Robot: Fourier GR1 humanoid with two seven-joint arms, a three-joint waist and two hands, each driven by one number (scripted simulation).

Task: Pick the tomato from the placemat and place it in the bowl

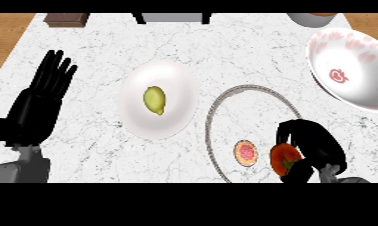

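Over the placemat (221, 107), the right robot hand (314, 145) curls around the tomato (284, 157); no writing is legible.

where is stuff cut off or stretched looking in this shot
Head view: the bowl is cropped by the right edge and looks stretched; the plate reads taller than wide; the right hand curls over the tomato, hiding part of it; the left hand casts no clear shadow.

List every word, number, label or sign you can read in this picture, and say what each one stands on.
No readable text anywhere.
Bowl: pink marks on its wall and a red mark at its centre, a pattern, not letters.
Placemat: a round pink-red motif, no writing.
Plate, lemon, tomato: bear nothing.
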